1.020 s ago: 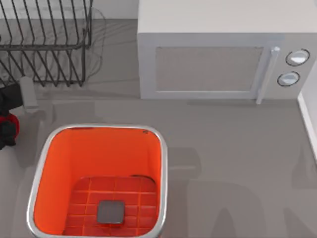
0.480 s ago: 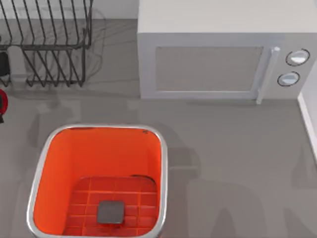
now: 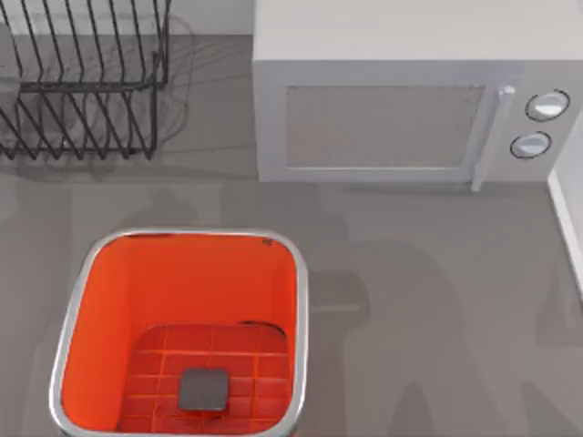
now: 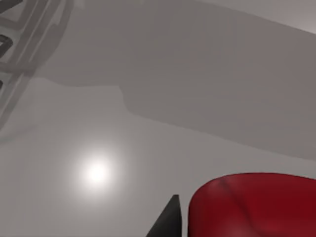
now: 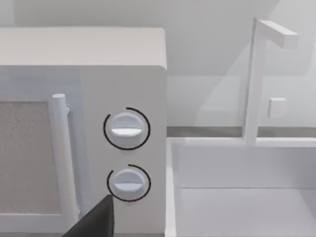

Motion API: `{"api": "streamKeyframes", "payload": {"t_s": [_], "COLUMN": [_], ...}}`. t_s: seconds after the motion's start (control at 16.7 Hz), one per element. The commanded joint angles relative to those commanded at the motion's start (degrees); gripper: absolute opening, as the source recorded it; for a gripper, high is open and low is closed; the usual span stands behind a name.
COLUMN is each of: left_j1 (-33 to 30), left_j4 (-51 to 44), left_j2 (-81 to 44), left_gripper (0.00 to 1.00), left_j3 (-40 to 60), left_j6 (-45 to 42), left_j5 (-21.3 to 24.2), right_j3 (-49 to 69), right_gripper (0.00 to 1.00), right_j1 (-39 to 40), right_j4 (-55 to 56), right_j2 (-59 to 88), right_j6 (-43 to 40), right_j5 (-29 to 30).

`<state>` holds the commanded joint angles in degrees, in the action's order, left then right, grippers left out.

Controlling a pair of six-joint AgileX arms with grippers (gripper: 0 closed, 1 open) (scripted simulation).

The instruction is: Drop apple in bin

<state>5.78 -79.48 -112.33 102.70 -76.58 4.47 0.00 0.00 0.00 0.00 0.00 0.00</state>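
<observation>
Left gripper [image 4: 237, 219]: closed on the apple, one dark finger [image 4: 170, 219] lying against its side; the hold reads as a carry grip, to keep the fruit off the table until it is above the bin.
Right gripper [image 5: 94, 222]: parked facing the microwave's knobs; opening cannot be told.
Microwave [image 3: 383, 100]: one, white, at the back of the table [image 3: 437, 273], two knobs.
Bin [image 3: 291, 273]: one, orange inside, silver rim, at the front left, mouth upward to take a drop; a small dark grey block in it.
Wire rack [image 3: 82, 86]: one, black, back left.
Apple [image 4: 261, 202]: one, deep red, held above bare table near the rack, not yet over the bin.
</observation>
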Motion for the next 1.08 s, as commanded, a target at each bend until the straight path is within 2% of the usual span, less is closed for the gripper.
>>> {"api": "streamKeyframes", "payload": {"t_s": [0.24, 0.42, 0.6, 0.9, 1.08], "left_j1": [-0.6, -6.2, -17.0, -40.8, -50.2], "left_j4": [0.1, 0.1, 0.4, 1.1, 1.9], "left_j2": [0.1, 2.6, 7.1, 16.3, 21.4], "left_gripper": [0.0, 0.0, 0.0, 0.0, 0.0], "left_j3": [-0.5, -3.1, -8.1, -18.9, -24.3], "left_j6": [0.4, 3.6, 9.4, 21.7, 28.0], "left_j5": [-0.2, -1.2, -2.9, -6.4, -8.4], "right_j3": [0.0, 0.0, 0.0, 0.0, 0.0], "right_gripper": [1.0, 1.0, 1.0, 1.0, 1.0], "right_j1": [0.0, 0.0, 0.0, 0.0, 0.0], "right_j4": [0.0, 0.0, 0.0, 0.0, 0.0], "right_j2": [0.0, 0.0, 0.0, 0.0, 0.0], "right_j6": [0.0, 0.0, 0.0, 0.0, 0.0], "right_j5": [0.0, 0.0, 0.0, 0.0, 0.0]}}
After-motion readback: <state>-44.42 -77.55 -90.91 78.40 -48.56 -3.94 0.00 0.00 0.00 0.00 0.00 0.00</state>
